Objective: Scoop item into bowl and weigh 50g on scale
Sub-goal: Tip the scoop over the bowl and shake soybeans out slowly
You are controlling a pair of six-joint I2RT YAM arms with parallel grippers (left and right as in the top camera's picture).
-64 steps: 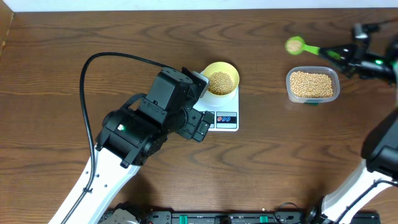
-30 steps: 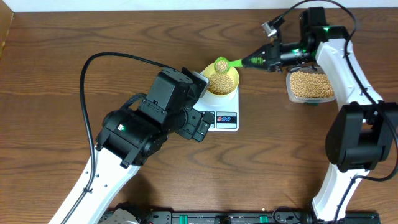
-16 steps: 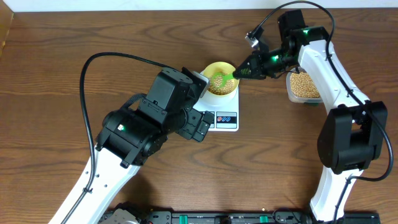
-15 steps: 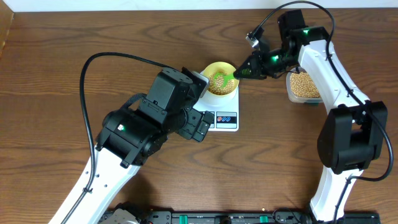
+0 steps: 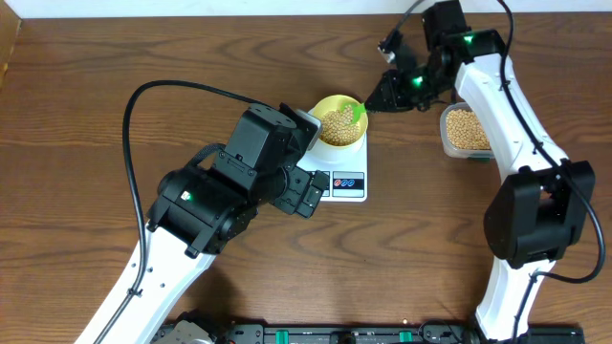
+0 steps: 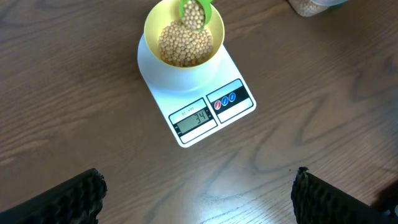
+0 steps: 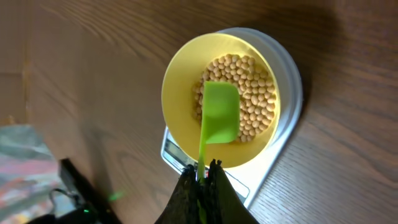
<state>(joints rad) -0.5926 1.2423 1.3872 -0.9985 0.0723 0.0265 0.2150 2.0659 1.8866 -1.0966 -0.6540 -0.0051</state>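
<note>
The pale-yellow bowl (image 5: 338, 121) stands on the white scale (image 5: 345, 178) and holds a heap of tan beans (image 6: 184, 43). The scale's display (image 6: 194, 117) reads 34. My right gripper (image 5: 385, 93) is shut on the handle of a green scoop (image 7: 219, 114), whose head is tipped over the bowl's right side, above the beans (image 7: 247, 99). My left gripper (image 6: 199, 199) is open and empty, held above the bare table in front of the scale. More beans lie in the clear tub (image 5: 464, 131) at the right.
The left arm's black body (image 5: 229, 186) hangs over the scale's left side in the overhead view. The right arm (image 5: 507, 105) reaches across above the clear tub. The table's back edge runs just behind the right gripper.
My right gripper has carried the green scoop from the far right over to the bowl and tipped it there. The left arm has not moved.
</note>
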